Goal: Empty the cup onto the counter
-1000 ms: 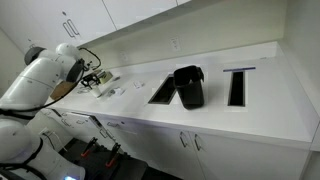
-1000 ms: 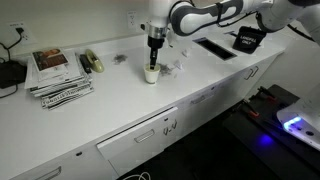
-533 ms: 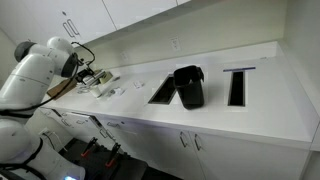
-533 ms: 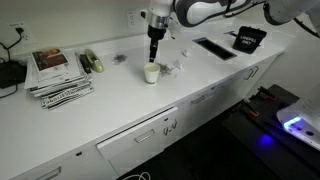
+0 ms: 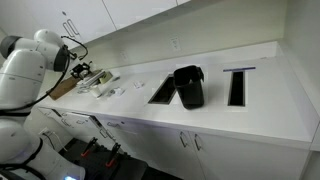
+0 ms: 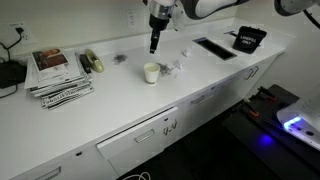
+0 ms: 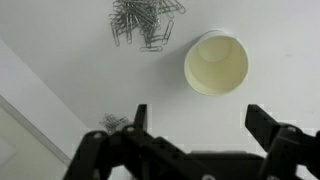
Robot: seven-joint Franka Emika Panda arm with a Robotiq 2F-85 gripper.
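The cup [image 7: 216, 62] is small and pale. It stands upright on the white counter [image 7: 60, 50] and looks empty inside. A heap of metal paper clips [image 7: 145, 25] lies on the counter right beside it. My gripper [image 7: 200, 125] is open and empty, hovering above the counter with the cup just beyond its fingertips. In an exterior view the gripper [image 6: 153, 44] hangs straight above the cup [image 6: 151, 72], well clear of it, on the long counter [image 6: 120, 105].
A big black container [image 5: 188, 86] stands between two dark cut-outs [image 5: 237, 86] in the counter [image 5: 210, 118]. A stack of magazines [image 6: 58, 72] and a dark oblong object [image 6: 92, 63] lie further along. A wall and upper cabinets are behind.
One second ago the gripper was down around the cup. It has opened and risen straight up. The cup stays upright on the counter.
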